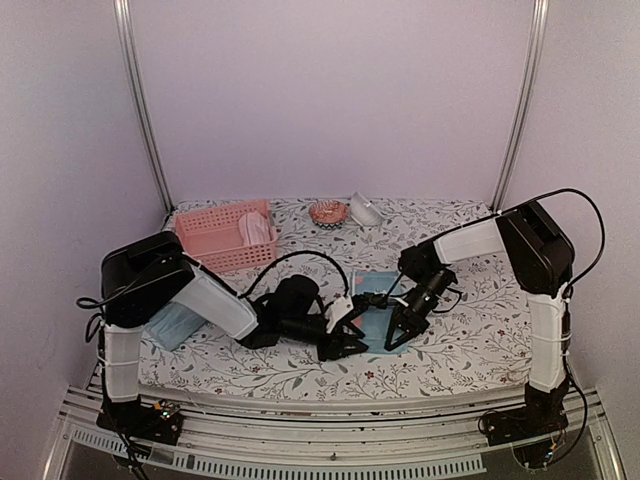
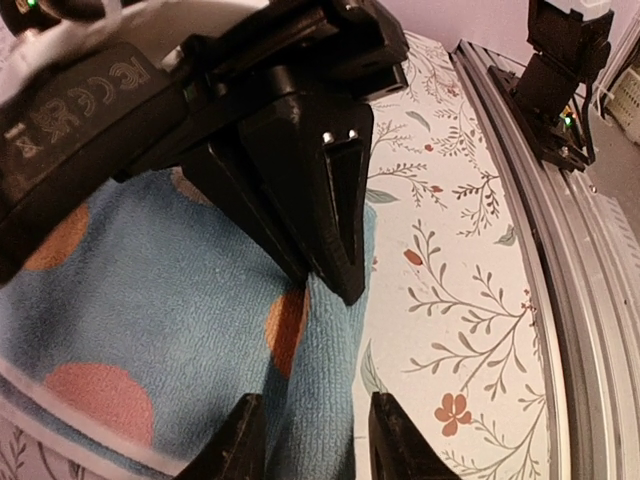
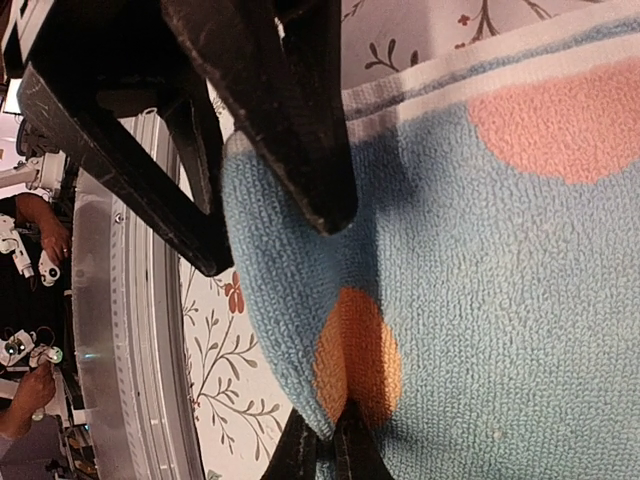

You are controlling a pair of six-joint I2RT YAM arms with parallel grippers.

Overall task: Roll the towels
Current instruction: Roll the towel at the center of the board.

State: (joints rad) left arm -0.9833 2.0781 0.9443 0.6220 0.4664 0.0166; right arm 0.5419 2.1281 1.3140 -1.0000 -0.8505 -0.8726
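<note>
The light blue towel [image 1: 372, 290] with orange spots lies on the flowered tablecloth between both arms, its near edge lifted into a rolled fold [image 2: 315, 400]. My right gripper [image 3: 335, 445] is shut on that fold at an orange spot [image 3: 358, 355]. My left gripper [image 2: 315, 440] straddles the same fold just beside it, its fingers [image 2: 240, 445] standing on either side and still apart. A pink towel [image 1: 257, 228] lies in the pink basket. A pale teal towel [image 1: 172, 325] lies partly under the left arm.
The pink perforated basket [image 1: 215, 245] stands at the back left. A small orange-patterned dish [image 1: 328, 212] and a white object [image 1: 365, 210] sit at the back centre. The table's metal front rail [image 2: 540, 230] runs close to the towel's near edge.
</note>
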